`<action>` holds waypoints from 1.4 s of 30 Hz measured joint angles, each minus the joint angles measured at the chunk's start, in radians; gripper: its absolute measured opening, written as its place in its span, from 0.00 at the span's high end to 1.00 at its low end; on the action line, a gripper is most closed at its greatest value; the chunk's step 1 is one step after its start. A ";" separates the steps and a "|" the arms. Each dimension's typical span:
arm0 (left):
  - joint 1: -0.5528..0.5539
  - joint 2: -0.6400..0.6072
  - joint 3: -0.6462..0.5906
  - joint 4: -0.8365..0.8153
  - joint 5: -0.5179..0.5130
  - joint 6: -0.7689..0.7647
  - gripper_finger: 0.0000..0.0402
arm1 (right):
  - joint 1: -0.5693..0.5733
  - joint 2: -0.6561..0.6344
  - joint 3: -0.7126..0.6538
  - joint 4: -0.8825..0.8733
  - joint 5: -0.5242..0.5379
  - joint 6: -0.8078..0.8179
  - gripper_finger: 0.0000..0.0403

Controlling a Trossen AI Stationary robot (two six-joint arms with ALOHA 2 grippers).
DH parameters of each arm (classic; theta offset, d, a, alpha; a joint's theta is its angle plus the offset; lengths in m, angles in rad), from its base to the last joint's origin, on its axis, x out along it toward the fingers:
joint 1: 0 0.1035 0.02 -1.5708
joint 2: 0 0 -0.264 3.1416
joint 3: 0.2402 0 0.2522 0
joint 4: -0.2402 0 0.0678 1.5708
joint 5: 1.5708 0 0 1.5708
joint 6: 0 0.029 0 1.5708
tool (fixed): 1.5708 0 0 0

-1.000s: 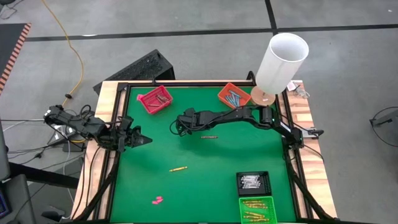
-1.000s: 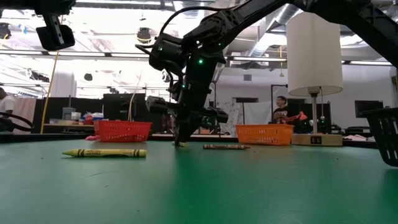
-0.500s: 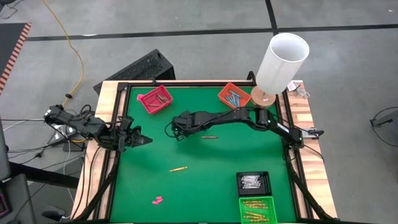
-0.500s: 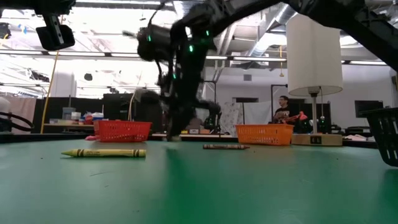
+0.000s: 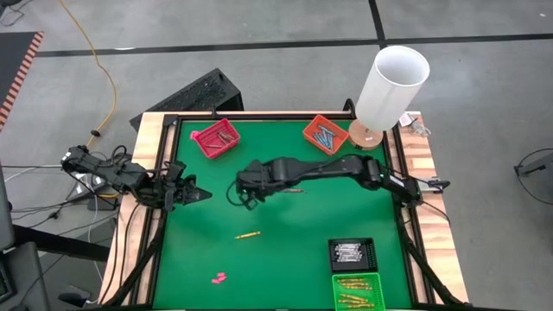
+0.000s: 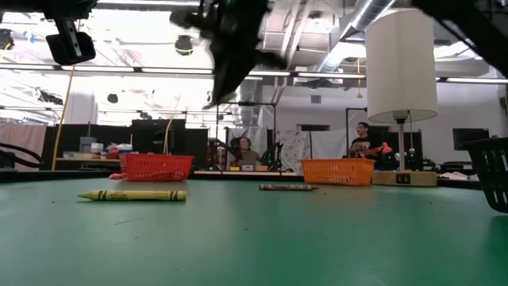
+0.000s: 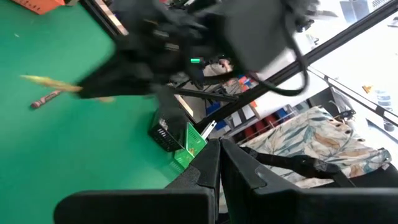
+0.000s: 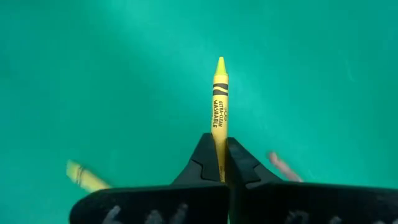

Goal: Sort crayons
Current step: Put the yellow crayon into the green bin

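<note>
The right tool (image 8: 221,177) is clamped shut on a yellow crayon (image 8: 219,106), gripped at its blunt end so that most of the paper-wrapped stick juts forward, pointed tip leading, over the green worktop (image 5: 285,250); held by the tail like this, it can probably be dropped tip-first into a tray. In the high view that tool (image 5: 244,183) hangs above the middle of the mat, its arm stretched in from the right edge. The left tool (image 5: 197,195) waits at the left rim, its dark fingers pressed together on nothing. Loose crayons remain on the mat: a yellow one (image 5: 248,234) nearer the front, which the low view shows lying flat (image 6: 132,195), and a dark, reddish one (image 5: 290,190) just beside the right arm. The sorting trays sit around the edges, apparently one per colour: a red basket (image 5: 215,138) and an orange basket (image 5: 324,132) holding bluish sticks at the back, a black tray (image 5: 352,253) with pale sticks and a green tray (image 5: 358,292) with yellow-orange ones at the front right. The baskets look like thin latticed plastic with low walls. The held yellow crayon likely belongs in the green tray. A small pink lump (image 5: 219,278) lies near the front left, and a lamp with a white cylindrical shade (image 5: 392,86) stands on a round base at the back right corner.
</note>
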 joint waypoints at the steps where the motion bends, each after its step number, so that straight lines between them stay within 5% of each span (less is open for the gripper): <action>1: 0.000 0.000 0.000 0.000 0.000 0.000 1.00 | 0.019 -0.015 -0.001 -0.020 -0.012 0.001 1.00; 11: 0.000 0.001 0.000 -0.015 -0.017 0.000 1.00 | 0.297 -0.126 0.000 -0.329 -0.084 0.292 1.00; 23: 0.000 0.003 0.000 -0.079 -0.052 -0.028 1.00 | 0.642 -0.136 0.000 -0.331 -0.138 0.830 1.00; 32: 0.000 0.003 0.000 -0.112 -0.098 -0.041 1.00 | 0.803 -0.137 -0.031 -0.329 -0.323 1.133 1.00; 37: 0.000 0.003 0.000 -0.136 -0.117 -0.047 1.00 | 0.829 -0.137 -0.105 -0.331 -0.487 1.156 1.00; 42: 0.000 0.003 0.000 -0.157 -0.125 -0.048 1.00 | 0.830 -0.136 -0.162 -0.332 -0.502 1.003 1.00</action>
